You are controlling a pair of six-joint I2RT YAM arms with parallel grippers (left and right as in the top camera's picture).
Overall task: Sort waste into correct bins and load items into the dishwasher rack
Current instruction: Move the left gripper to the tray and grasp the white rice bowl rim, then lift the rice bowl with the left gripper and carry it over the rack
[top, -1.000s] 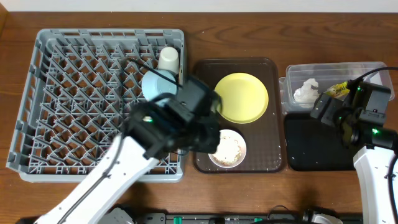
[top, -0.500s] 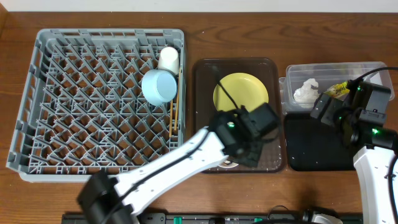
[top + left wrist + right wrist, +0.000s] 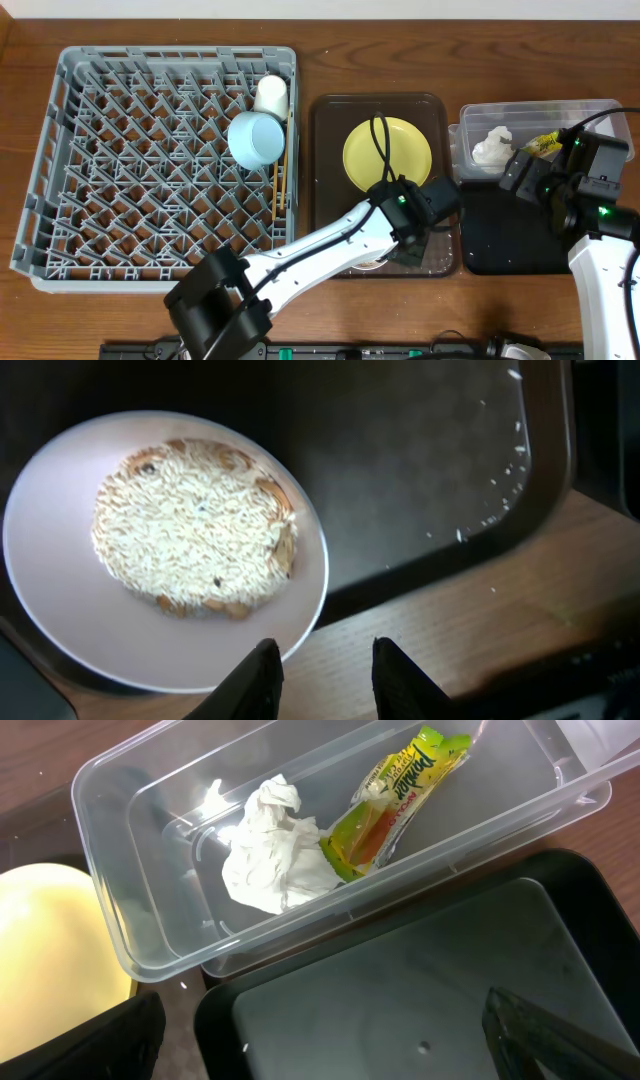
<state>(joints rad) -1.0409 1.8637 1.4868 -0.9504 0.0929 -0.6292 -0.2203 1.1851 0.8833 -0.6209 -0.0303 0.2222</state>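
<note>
The white bowl holds rice-like food scraps and sits in the brown serving tray. My left gripper hovers open over the tray's front edge, its left fingertip at the bowl's rim with nothing between the jaws. In the overhead view the left arm covers most of the white bowl. My right gripper is wide open above the black tray. The clear tub holds the napkin and the snack wrapper.
The grey rack holds the light blue bowl, white cup and chopsticks. The yellow plate lies in the brown tray. Loose rice grains dot the tray's corner.
My left arm has swung from the rack rightward across the brown tray and now reaches over the white bowl. The right arm has stayed still.
</note>
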